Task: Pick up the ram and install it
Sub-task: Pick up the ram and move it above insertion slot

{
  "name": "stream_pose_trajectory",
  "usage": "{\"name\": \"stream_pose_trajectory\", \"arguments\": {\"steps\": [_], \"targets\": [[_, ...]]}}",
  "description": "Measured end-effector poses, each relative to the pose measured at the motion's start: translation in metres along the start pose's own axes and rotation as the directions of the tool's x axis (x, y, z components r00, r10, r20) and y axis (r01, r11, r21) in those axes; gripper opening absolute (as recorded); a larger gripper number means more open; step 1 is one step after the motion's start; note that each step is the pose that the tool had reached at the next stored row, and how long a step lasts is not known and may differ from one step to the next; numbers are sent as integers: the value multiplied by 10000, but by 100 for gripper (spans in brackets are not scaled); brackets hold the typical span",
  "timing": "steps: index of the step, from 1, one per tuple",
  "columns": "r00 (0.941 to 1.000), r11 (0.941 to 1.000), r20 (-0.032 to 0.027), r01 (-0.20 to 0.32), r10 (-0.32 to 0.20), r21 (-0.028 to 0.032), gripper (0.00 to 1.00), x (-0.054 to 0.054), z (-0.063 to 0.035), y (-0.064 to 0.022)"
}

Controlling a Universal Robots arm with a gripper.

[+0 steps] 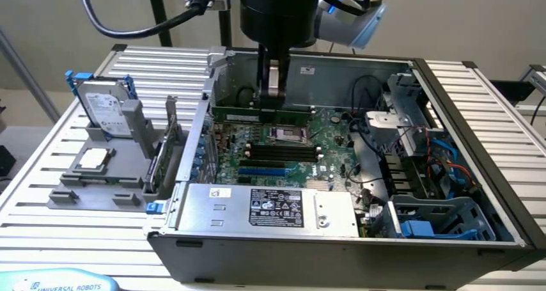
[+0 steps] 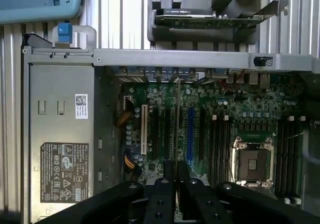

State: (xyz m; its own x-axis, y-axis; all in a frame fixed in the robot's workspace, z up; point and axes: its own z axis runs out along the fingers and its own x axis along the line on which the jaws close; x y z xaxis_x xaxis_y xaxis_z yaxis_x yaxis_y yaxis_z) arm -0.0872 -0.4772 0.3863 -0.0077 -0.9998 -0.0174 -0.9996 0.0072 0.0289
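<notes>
I see the arm reach down into the open case (image 1: 341, 256) that sits on the counter (image 1: 503, 105). The fingers (image 1: 272, 89) are pinched almost shut on the ram (image 1: 243, 115). They hold it by its top edge, near the middle. The ram hangs long and flat, high over the middle of the board (image 1: 328, 137), above the slots near the blue one. Its bottom edge does not touch the board.

In the wrist view the ram (image 2: 178, 119) is a thin line, seen edge-on, sticking out from between the fingers (image 2: 162, 196).

Farther from me than the ram, and lower, are the square socket (image 1: 283, 134) and a row of black slots (image 1: 282, 152). The room above them is open. The big power box (image 1: 273, 208) fills the near side of the case. Cables (image 1: 426, 157) crowd the side at the exterior view's right.

Outside the case, at the exterior view's left, a grey holder (image 1: 85, 195) stands on the counter with a card (image 1: 168, 144) upright just beside the case wall.
</notes>
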Motion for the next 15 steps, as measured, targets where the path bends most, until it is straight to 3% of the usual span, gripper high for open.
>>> {"name": "stream_pose_trajectory", "arguments": {"steps": [5,15], "targets": [[10000,10000,0,0,0,-7,13,-129,22,-143],[10000,10000,0,0,0,-10,13,-462,103,-312]]}}
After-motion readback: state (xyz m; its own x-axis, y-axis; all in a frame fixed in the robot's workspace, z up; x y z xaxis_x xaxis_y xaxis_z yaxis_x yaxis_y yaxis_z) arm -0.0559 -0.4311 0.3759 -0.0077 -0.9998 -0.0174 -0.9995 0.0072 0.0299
